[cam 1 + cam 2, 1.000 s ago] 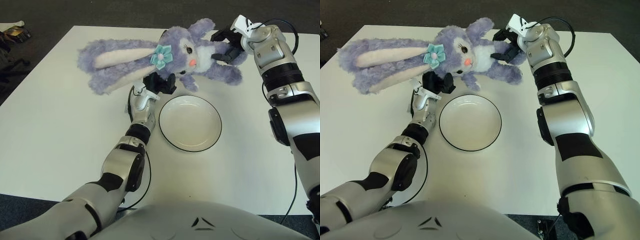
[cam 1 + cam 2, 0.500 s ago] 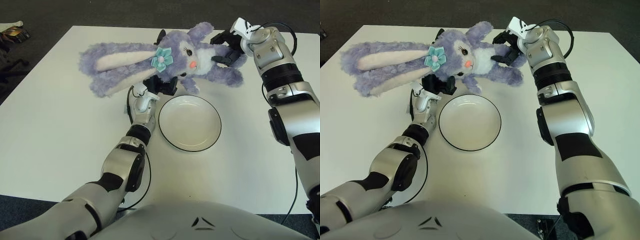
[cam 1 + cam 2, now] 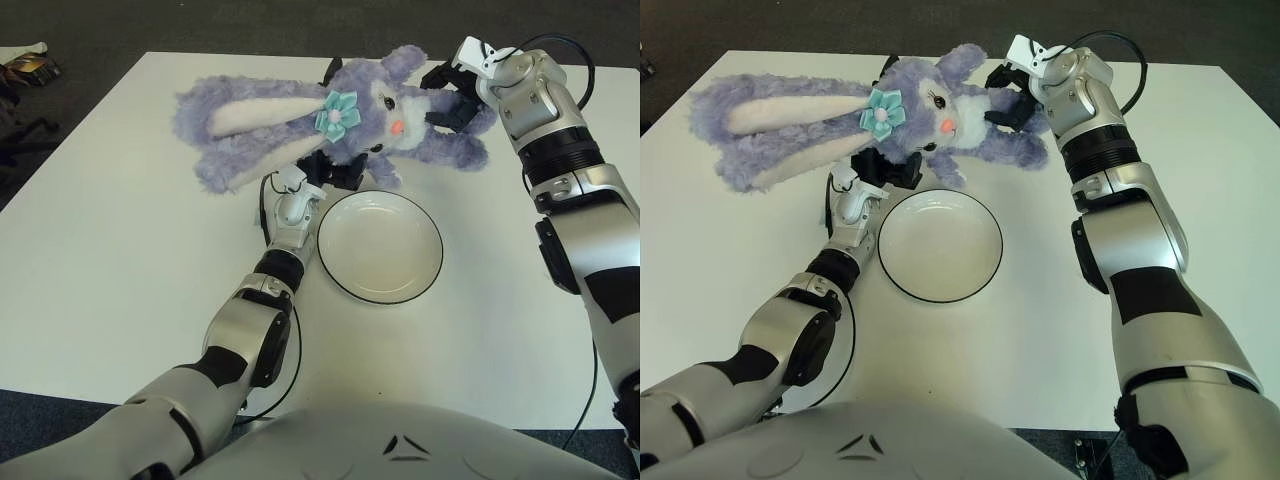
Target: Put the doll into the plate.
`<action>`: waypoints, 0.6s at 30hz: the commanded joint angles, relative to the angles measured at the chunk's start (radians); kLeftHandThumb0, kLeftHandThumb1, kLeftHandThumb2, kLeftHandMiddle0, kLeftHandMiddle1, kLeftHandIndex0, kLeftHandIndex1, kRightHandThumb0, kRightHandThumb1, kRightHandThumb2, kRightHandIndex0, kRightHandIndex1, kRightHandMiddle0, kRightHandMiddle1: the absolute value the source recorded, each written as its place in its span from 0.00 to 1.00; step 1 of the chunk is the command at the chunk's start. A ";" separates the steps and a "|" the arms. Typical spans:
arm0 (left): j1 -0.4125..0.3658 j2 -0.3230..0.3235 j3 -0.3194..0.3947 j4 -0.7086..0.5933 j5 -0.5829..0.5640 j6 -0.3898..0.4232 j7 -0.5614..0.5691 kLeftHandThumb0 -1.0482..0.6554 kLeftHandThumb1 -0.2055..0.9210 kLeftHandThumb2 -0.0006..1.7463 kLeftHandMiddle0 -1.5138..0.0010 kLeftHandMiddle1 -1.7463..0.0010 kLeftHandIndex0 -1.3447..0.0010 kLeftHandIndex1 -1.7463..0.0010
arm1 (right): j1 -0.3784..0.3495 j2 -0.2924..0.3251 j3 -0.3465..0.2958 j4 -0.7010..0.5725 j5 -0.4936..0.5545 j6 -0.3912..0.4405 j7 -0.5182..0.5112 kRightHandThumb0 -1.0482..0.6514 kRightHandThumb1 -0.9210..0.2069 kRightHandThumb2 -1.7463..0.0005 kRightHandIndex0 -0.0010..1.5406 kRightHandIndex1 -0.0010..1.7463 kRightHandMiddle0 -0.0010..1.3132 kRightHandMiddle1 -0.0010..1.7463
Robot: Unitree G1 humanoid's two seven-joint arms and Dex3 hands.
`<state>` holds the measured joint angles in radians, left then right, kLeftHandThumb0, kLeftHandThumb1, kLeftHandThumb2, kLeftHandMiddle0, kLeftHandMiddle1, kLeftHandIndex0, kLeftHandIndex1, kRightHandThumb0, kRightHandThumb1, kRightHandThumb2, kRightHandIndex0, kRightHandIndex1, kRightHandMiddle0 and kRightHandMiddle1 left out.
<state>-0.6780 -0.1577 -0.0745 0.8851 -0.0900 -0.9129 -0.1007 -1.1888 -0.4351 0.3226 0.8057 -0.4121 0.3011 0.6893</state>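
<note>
The white table (image 3: 120,250) filled most of the view, with dark floor beyond its far edge.

The doll (image 3: 330,125), a purple plush rabbit with very long ears, stretched across the far half of the table at about 12 o'clock from the plate. Its long axis ran almost left to right, tilted slightly: the ears pointed toward 9 o'clock and a little nearer the robot, the body and legs toward 3 o'clock. Its face, with a pink nose and a teal flower at the base of the ears, was turned up toward the camera. It was not in the plate; one of its lower limbs hung just past the plate's far rim.

The round white plate (image 3: 380,247) with a thin dark rim sat flat on the table, nothing inside it.

The right hand (image 3: 452,92) was at the doll's body end, at about 1 o'clock from the plate, its dark fingers closed on the plush torso.

The left hand (image 3: 325,170) reached up from the plate's left side to about 11 o'clock, under the doll's head and ear base. Its dark fingers pressed into the fur, but whether they clamped it could not be told.
</note>
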 commanded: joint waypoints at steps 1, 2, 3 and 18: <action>0.029 -0.136 -0.030 -0.028 0.079 0.030 0.096 0.34 0.43 0.56 0.96 0.35 1.00 0.55 | -0.019 0.020 -0.021 0.099 0.038 -0.069 0.006 0.63 0.60 0.20 0.44 0.99 0.33 1.00; 0.030 -0.136 -0.034 -0.032 0.086 0.034 0.112 0.33 0.43 0.56 0.96 0.29 1.00 0.51 | -0.019 0.019 -0.025 0.098 0.043 -0.075 0.010 0.62 0.60 0.20 0.44 0.99 0.32 1.00; 0.032 -0.141 -0.035 -0.035 0.081 0.037 0.117 0.33 0.43 0.56 0.95 0.25 1.00 0.47 | -0.015 0.018 -0.027 0.083 0.045 -0.081 0.006 0.62 0.60 0.19 0.44 0.99 0.33 1.00; 0.063 -0.153 -0.080 -0.121 -0.033 0.122 0.033 0.61 0.35 0.82 0.53 0.00 0.65 0.04 | 0.009 0.018 -0.031 0.045 0.028 -0.128 -0.071 0.62 0.86 0.03 0.60 0.93 0.51 1.00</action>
<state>-0.6249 -0.1691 -0.1298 0.7854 -0.0990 -0.8034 -0.0175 -1.1817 -0.4317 0.3059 0.8741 -0.4024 0.1952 0.6412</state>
